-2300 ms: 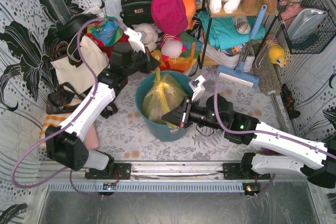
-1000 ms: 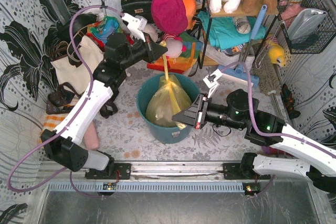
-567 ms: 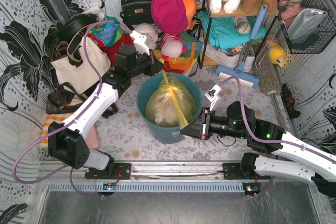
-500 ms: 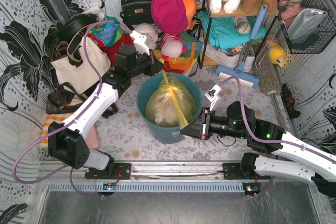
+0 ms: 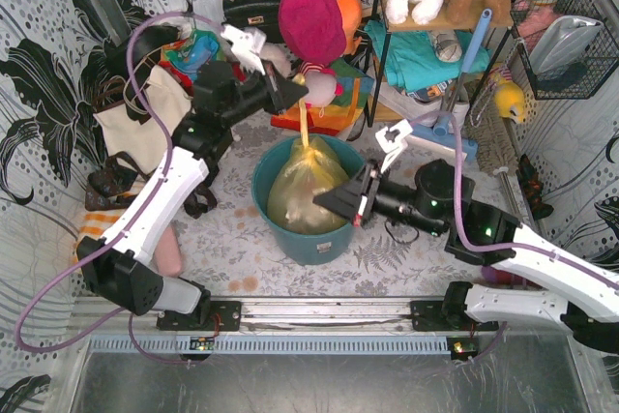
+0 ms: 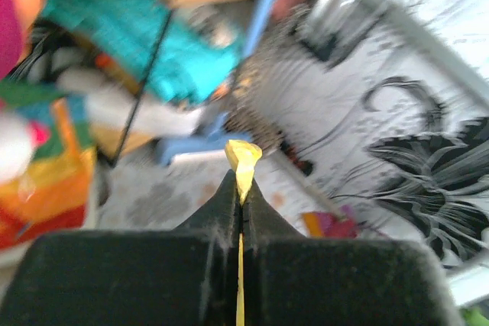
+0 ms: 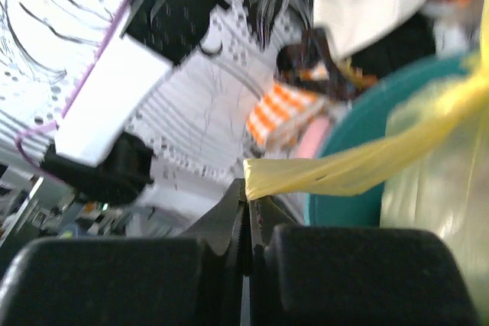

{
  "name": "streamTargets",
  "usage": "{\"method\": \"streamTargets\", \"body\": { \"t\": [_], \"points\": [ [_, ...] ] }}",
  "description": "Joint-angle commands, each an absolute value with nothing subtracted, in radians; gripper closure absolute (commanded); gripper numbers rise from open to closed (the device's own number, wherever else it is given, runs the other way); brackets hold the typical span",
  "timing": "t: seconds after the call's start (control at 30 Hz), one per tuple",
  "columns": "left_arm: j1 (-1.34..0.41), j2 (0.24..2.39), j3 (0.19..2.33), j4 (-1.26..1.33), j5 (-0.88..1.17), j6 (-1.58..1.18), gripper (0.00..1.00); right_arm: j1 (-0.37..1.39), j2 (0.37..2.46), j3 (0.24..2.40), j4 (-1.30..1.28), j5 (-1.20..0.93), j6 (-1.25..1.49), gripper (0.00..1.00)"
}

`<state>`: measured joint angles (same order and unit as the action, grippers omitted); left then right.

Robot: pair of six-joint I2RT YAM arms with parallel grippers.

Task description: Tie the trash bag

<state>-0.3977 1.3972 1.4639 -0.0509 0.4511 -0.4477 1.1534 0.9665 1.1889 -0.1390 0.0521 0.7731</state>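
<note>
Compared with half a second earlier, the left claw (image 5: pixel 302 94) is sitting higher and farther back, beyond the far rim of the teal bin (image 5: pixel 308 244). It is drawing a thin twisted strand of the trash bag (image 5: pixel 302 189) steeply upward. The right claw (image 5: pixel 324 202) is now lying against the bag's near right side instead of down by the bin's front rim. The bag itself is sitting inside the bin, which is standing on the desk (image 5: pixel 227 239).

From the left wrist, the left claw (image 6: pixel 241 188) is pinching fully closed on a narrow yellow strip of the bag (image 6: pixel 243 159), whose tip is poking out just past the fingertips. Everything behind is blurring.

From the right wrist, the right claw (image 7: pixel 244 192) is clamping tight on another yellow strand (image 7: pixel 328 175). This strand is stretching away to the right toward the bag's body inside the teal bin (image 7: pixel 359 124).
</note>
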Motion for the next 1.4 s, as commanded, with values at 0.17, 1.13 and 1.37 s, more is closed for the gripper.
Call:
{"method": "streamTargets", "body": {
  "t": [0.17,1.13,1.37],
  "points": [
    [-0.447,1.357,1.631,0.218,0.706,-0.722,1.0,1.156,1.21,1.621,-0.039,0.188,0.407,1.0],
    [-0.468,1.315,1.603,-0.047,0.509,-0.513,0.46,1.118,1.163,1.498,-0.02,0.283,0.405,0.53],
    [-0.41,1.286,1.628,-0.124,0.454,-0.445,0.34,1.106,1.179,1.616,-0.139,0.379,0.273,0.35]
  ]
}}
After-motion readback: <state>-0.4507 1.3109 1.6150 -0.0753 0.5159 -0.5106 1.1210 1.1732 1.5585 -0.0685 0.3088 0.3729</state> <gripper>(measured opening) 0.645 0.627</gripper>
